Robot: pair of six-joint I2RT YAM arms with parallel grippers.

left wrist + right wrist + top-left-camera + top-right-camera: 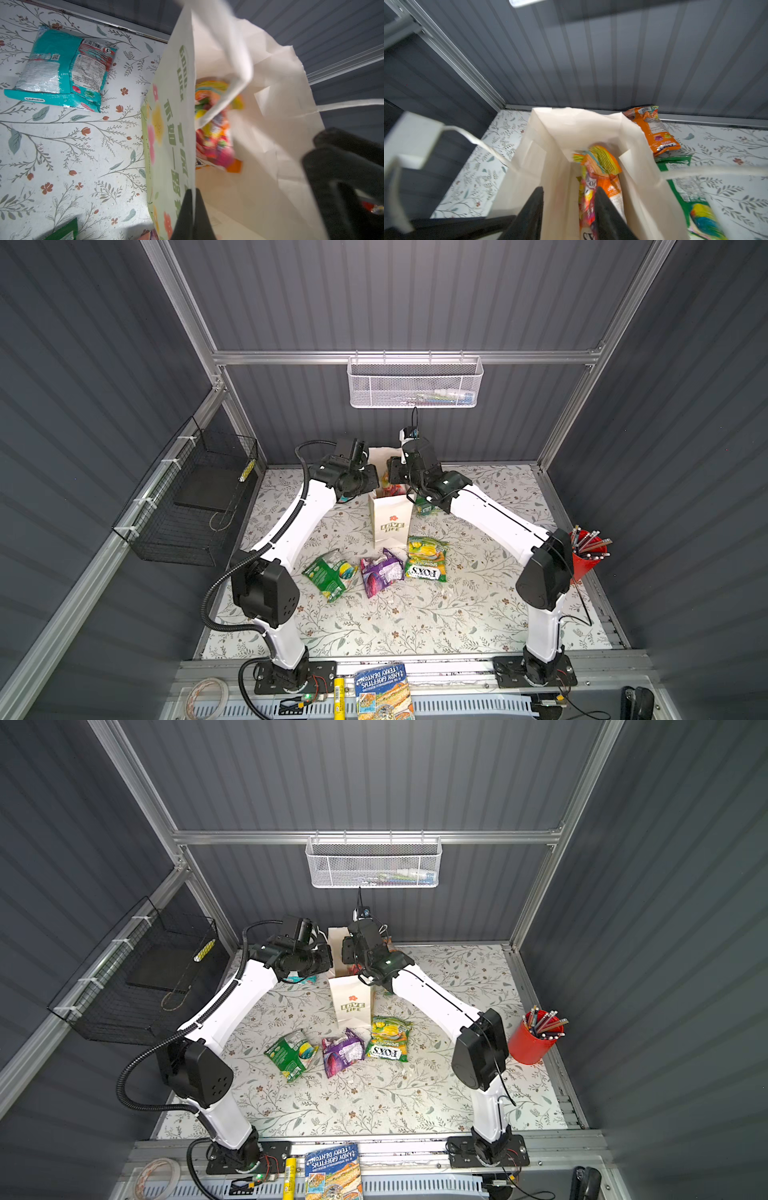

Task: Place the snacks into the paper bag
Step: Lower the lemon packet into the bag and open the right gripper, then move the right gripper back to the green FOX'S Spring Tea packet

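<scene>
The paper bag [390, 522] stands upright toward the back of the flowered table [415, 614]. My left gripper [194, 207] is clamped on the bag's side wall at the rim. My right gripper [570, 199] hangs over the bag's mouth, jaws apart and holding nothing. The orange snack packet [604, 166] lies inside the bag, just below them. A purple snack packet [380, 572] lies in front of the bag.

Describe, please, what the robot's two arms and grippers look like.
The left arm and right arm are smooth white shells with bulky black joint housings. A ribbed black conduit runs along the left one; a thin black cable follows the right. The left gripper and right gripper have tapering matte-black fingers.
</scene>
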